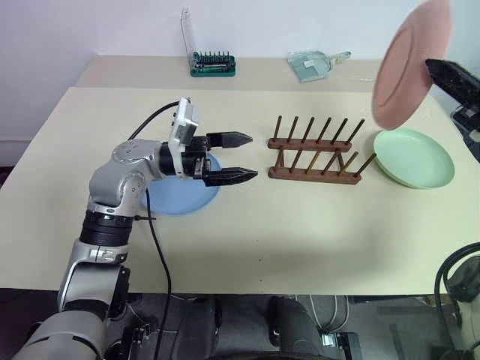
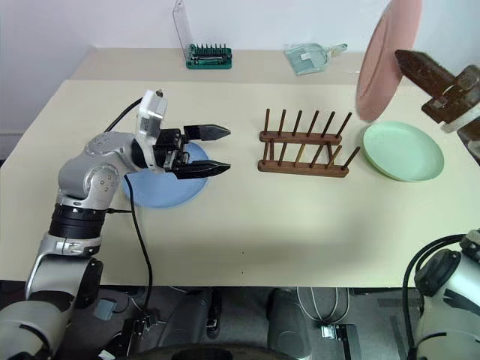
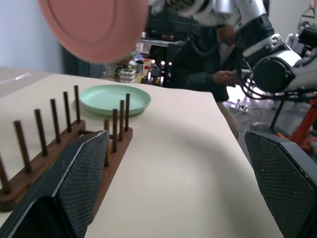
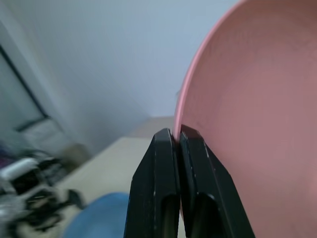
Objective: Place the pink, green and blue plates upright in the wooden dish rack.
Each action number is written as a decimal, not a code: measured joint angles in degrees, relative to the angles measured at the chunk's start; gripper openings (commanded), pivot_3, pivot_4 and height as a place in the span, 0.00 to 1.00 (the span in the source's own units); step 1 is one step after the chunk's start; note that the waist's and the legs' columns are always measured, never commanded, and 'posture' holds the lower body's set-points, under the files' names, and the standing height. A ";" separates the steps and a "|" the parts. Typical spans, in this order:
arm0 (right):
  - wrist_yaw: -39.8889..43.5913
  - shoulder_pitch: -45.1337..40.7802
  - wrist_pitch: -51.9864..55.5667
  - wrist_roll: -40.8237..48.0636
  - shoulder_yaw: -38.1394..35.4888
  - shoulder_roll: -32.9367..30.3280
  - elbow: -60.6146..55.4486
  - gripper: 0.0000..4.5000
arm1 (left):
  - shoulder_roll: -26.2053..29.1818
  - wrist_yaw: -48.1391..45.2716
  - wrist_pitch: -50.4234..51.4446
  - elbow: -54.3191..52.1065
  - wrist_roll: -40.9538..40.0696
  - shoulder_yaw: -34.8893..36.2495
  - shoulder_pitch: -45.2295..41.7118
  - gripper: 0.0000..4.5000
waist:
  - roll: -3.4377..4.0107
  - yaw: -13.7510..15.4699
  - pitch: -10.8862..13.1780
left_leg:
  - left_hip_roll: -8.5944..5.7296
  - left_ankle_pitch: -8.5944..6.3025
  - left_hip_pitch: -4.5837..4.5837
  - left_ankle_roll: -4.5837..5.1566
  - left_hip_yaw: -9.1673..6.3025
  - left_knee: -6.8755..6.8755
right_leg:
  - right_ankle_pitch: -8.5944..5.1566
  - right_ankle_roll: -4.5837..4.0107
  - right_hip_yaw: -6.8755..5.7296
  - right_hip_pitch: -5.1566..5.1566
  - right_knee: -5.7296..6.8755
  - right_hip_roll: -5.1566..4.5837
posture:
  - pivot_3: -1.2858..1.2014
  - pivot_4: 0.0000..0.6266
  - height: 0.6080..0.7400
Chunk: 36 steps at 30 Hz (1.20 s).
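Left eye view: cream table [image 1: 247,247] across the frame. Centre left, left gripper [image 1: 240,157] level above the table, pointing toward frame right, fingers spread wide, nothing between them. Beneath and behind it, blue plate [image 1: 176,199] flat on the table, partly covered by the wrist. Just right of centre, wooden dish rack [image 1: 313,159], every peg slot bare. Right of the rack, close beside it, green plate [image 1: 414,157] lying flat. Upper right corner: pink plate [image 1: 409,64] up in the air, tilted on edge, rim pinched by the right gripper [image 1: 433,69] coming in from the right edge. Along the top, on the table's far strip, a green bit holder [image 1: 213,64] with clear lid raised, and a clear dustpan [image 1: 315,64].

Right eye view: same layout, shifted slightly toward frame left. Pink plate at upper right, above the green one, well off the rack.

Left wrist view: two black textured fingers [image 3: 81,173] far apart at bottom left and bottom right. Rack at left, green plate beyond it, pink plate at top left. Right arm at upper right; a person in dark clothing behind.

Right wrist view: black fingers [image 4: 157,186] clamped narrow on the pink plate's rim, plate across the right half. Blue blur at the bottom.
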 measured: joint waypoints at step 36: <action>10.69 1.83 -22.20 -14.74 12.13 -3.10 15.57 0.98 | 1.76 4.11 1.29 -4.80 -1.06 0.05 1.89 1.00 | 0.03 -0.05 0.01 | 0.01 0.01 0.00 -0.03 0.03 0.00 | -0.01 0.02 0.00 -0.08 0.06 0.02 | 0.52 0.24 0.88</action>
